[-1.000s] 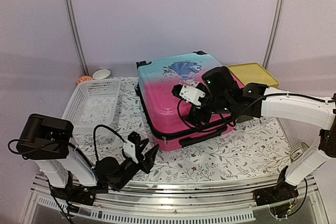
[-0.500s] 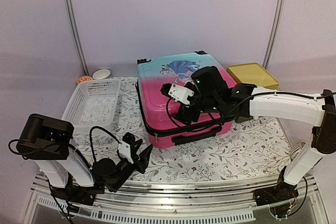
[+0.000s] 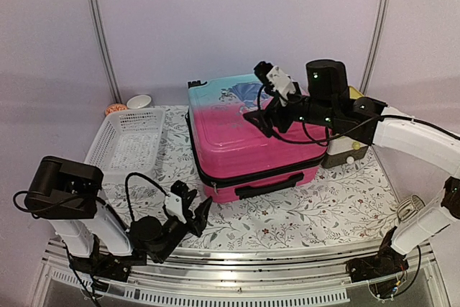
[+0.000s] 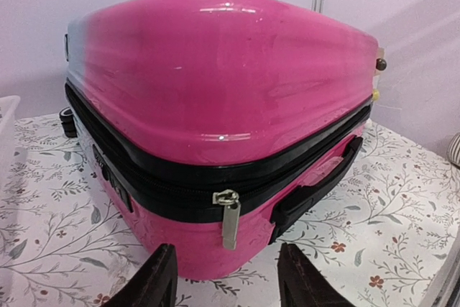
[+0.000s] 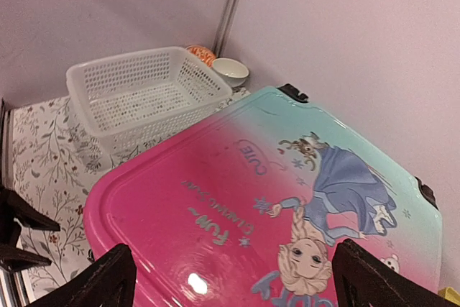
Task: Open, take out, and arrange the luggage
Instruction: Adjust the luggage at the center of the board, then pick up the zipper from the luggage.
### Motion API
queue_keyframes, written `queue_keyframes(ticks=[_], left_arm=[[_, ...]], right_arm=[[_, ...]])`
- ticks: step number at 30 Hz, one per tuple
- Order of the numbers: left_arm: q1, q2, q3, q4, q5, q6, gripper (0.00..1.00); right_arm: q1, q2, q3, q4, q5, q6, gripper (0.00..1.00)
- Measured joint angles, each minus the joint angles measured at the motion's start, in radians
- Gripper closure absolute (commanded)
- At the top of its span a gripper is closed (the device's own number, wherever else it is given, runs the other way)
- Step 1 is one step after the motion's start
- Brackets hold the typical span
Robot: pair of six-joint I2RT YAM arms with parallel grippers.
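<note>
The luggage [image 3: 237, 145] lies flat on the flowered cloth, zipped shut, pink at the near end and turquoise with a princess print at the far end. Its black handle [image 3: 269, 186] faces the near edge. In the left wrist view the luggage [image 4: 215, 84] fills the frame, and a silver zipper pull [image 4: 230, 219] hangs from the black band at its near corner. My left gripper [image 4: 228, 267] is open above the table, just short of that pull, touching nothing. My right gripper [image 3: 260, 118] hovers wide open over the luggage lid [image 5: 244, 213], empty.
A white perforated basket [image 3: 126, 141] stands left of the luggage. Behind it are a small white bowl [image 3: 139, 101] and an orange object [image 3: 115, 109]. A small drawer box [image 3: 346, 154] stands right of the luggage, mostly hidden by my right arm. The wall runs close behind.
My right arm has lifted off the luggage's near right part and swung up and back over the lid. The luggage has shifted and turned a little. My left gripper has hardly moved.
</note>
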Motion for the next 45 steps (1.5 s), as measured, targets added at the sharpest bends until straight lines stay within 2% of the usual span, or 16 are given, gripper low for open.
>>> queue_keyframes(ticks=[7,10,22,31,39,45], left_arm=[[-0.005,0.053,0.08,-0.003,0.018,0.051,0.45],[-0.006,0.071,0.09,-0.004,0.008,0.063,0.44],[-0.008,0.151,0.18,-0.005,-0.083,0.1,0.44],[-0.008,0.239,0.251,-0.009,-0.148,0.119,0.55],[-0.001,0.264,0.291,-0.026,-0.215,0.106,0.53],[0.014,0.259,0.291,-0.106,-0.212,0.037,0.5]], right_arm=[[-0.163,-0.03,-0.013,0.026,-0.048,0.179,0.03],[-0.195,-0.029,-0.032,0.025,-0.05,0.233,0.03],[-0.222,0.014,-0.078,0.055,-0.071,0.334,0.03],[-0.234,0.018,-0.093,0.09,-0.09,0.355,0.03],[-0.253,0.015,-0.115,0.111,-0.103,0.357,0.03],[-0.258,0.014,-0.14,0.117,-0.121,0.357,0.03]])
